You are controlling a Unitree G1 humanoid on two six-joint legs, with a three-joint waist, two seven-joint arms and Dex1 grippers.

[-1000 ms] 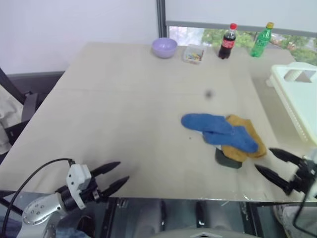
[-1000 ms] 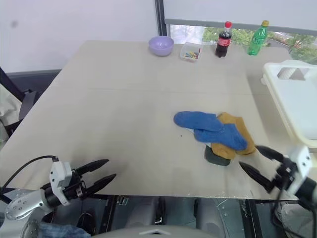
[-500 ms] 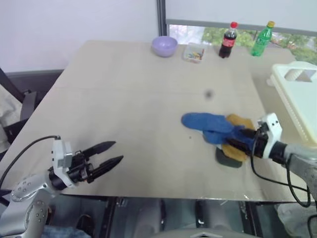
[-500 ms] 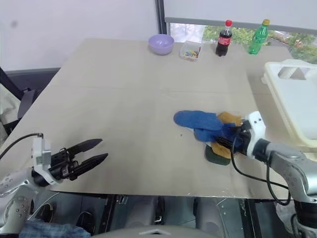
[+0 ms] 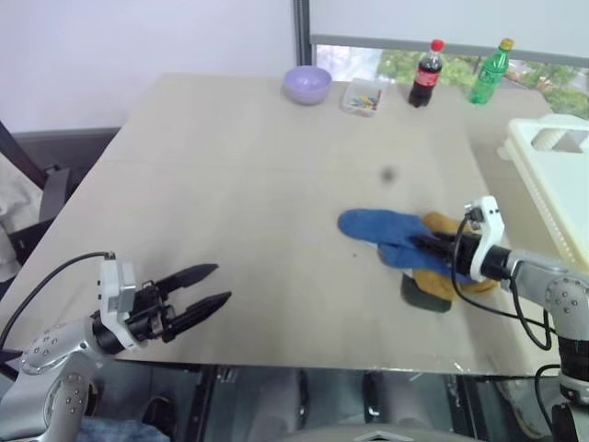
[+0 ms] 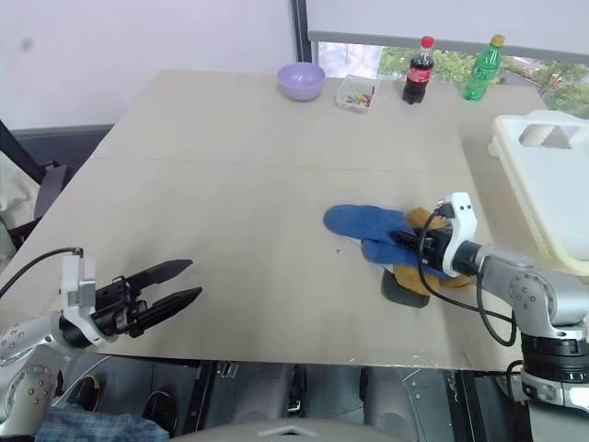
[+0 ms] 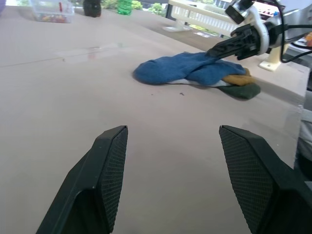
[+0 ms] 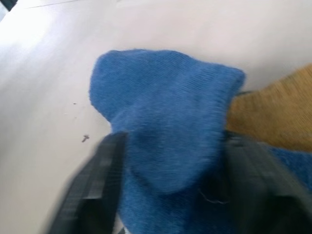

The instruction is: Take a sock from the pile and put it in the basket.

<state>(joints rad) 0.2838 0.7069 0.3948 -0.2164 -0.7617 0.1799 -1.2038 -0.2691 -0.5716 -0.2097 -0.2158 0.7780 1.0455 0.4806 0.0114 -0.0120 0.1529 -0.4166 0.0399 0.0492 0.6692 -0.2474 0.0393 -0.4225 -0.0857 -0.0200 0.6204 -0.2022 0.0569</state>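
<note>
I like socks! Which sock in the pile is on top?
The blue sock lies on top of the pile, over the mustard-yellow sock and the dark green sock.

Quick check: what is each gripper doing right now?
Left gripper: open, holding nothing.
Right gripper: fingers either side of the blue sock; grip cannot be told.

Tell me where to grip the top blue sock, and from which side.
Pinch the blue sock at its end on the pile, coming low from the basket side. It lies flat and topmost, with that end nearest the right gripper.
</note>
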